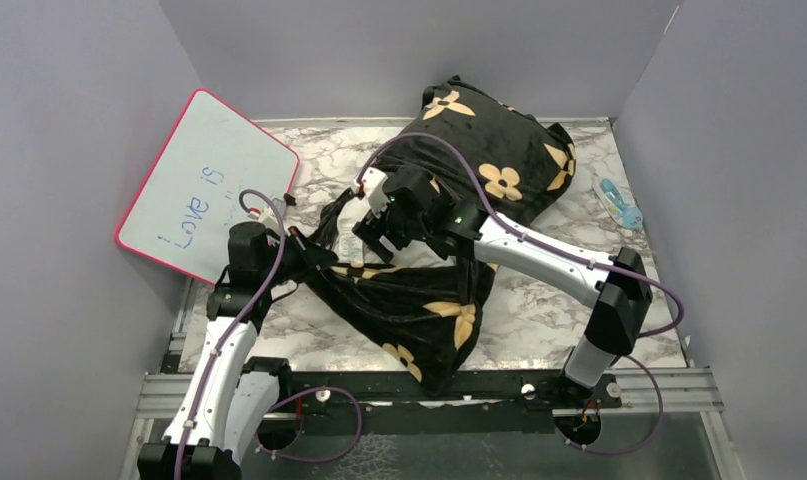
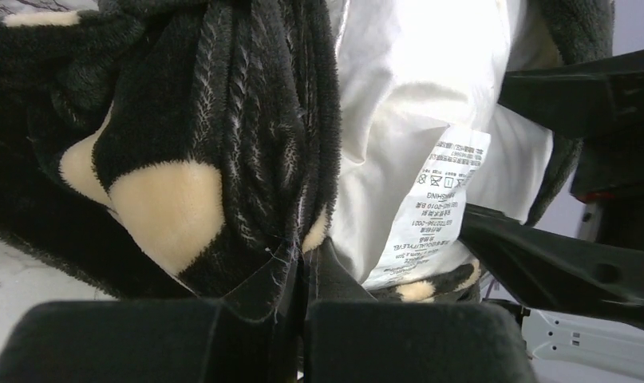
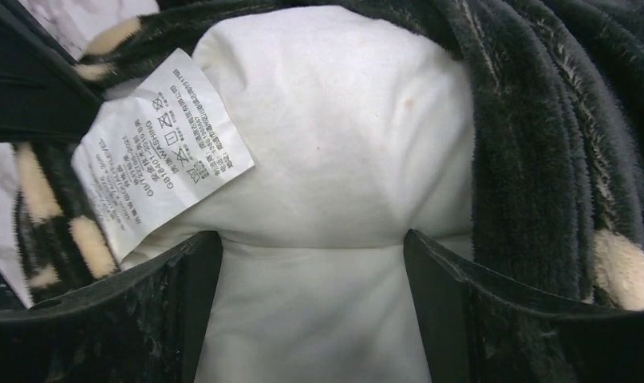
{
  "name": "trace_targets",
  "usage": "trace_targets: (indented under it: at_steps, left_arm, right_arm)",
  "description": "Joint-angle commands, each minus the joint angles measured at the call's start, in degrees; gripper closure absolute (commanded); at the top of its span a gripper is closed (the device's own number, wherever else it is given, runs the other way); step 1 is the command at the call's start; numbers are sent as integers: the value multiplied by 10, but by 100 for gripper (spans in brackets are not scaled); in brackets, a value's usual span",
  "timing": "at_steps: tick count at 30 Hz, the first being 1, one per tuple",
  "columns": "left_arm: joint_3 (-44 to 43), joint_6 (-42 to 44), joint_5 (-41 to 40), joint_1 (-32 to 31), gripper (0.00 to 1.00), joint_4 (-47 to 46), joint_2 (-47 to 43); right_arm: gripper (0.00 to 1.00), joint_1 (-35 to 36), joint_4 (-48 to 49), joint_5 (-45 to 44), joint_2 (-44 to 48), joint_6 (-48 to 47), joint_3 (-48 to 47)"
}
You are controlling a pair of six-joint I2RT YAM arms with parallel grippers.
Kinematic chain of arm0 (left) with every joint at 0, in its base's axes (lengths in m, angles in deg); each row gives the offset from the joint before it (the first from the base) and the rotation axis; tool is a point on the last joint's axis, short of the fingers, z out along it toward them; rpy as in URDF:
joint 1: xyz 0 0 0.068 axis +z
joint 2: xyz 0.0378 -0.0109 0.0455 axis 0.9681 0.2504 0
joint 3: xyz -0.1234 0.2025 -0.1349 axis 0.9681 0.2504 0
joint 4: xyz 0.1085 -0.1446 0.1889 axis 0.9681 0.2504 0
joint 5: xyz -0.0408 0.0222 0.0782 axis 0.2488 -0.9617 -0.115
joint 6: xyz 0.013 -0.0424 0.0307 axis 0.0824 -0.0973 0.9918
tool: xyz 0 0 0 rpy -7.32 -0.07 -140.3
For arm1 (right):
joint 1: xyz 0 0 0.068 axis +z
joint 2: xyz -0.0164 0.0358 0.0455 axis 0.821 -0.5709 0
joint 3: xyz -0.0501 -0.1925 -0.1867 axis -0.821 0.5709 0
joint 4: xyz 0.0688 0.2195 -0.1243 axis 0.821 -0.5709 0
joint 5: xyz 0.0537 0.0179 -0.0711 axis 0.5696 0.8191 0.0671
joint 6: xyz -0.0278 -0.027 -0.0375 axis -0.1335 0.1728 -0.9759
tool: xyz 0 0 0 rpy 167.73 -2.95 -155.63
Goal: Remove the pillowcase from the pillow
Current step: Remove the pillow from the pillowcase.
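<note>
1. Top view: the black velvety pillowcase with tan flower motifs [image 1: 499, 150] lay bunched on the marble-patterned table [image 1: 549, 325], running from upper right to lower centre. Only a sliver of the plump off-white pillow [image 1: 351, 238] showed at its mouth, left of centre. The left gripper [image 1: 317, 262] and right gripper [image 1: 377, 232] met at that mouth. A pink-rimmed whiteboard [image 1: 204, 180] leaned at upper left.
2. Left wrist view: the left gripper [image 2: 302, 319] was clenched at bottom centre, with a thin fold of pillowcase [image 2: 183, 120] edge pinched between its pads. The bare pillow [image 2: 398, 80] and its white care tag [image 2: 438, 207] filled the right half.
3. Right wrist view: the right gripper [image 3: 310, 303] had its jaws spread wide astride the pillow's [image 3: 334, 120] bulging corner, squeezing nothing. The tag [image 3: 159, 152] sat upper left, and the pillowcase [image 3: 542, 120] curved along the top and right.
4. Most of the pillow was judged to be still inside. A shallow bite on the smooth cushion could slip. Catching only the tag, or the pile at the right, would drag the cover and pillow along together. The left gripper's thin pinch might pull free under tension.
</note>
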Motion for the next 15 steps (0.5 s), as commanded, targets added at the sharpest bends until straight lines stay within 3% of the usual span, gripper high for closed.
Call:
trace_targets:
  at_steps: [1, 4, 5, 7, 9, 10, 11, 15]
  left_arm:
    - [20, -21, 26, -1, 100, 29, -25]
    - [19, -25, 23, -2, 100, 29, -32]
    - [19, -27, 21, -1, 100, 30, -33]
    - [17, -31, 11, -1, 100, 35, -37]
    - [14, -34, -2, -1, 100, 46, -41]
    - [12, -34, -11, -1, 100, 54, -43]
    - [10, -33, -20, -1, 100, 64, -45]
    - [0, -27, -69, -1, 100, 107, -51]
  right_arm:
    - [10, -3, 31, -53, -27, -117, 45]
    - [11, -3, 32, -142, -69, -89, 62]
    - [16, -4, 40, -182, -84, -75, 67]
    - [40, -6, 61, -237, -90, -51, 79]
    - [63, -13, 61, -240, -79, -13, 67]
    - [86, -19, 61, -239, -68, 6, 60]
    - [98, -27, 64, -244, -55, 24, 54]
    - [99, -68, 63, -262, 2, 80, 29]
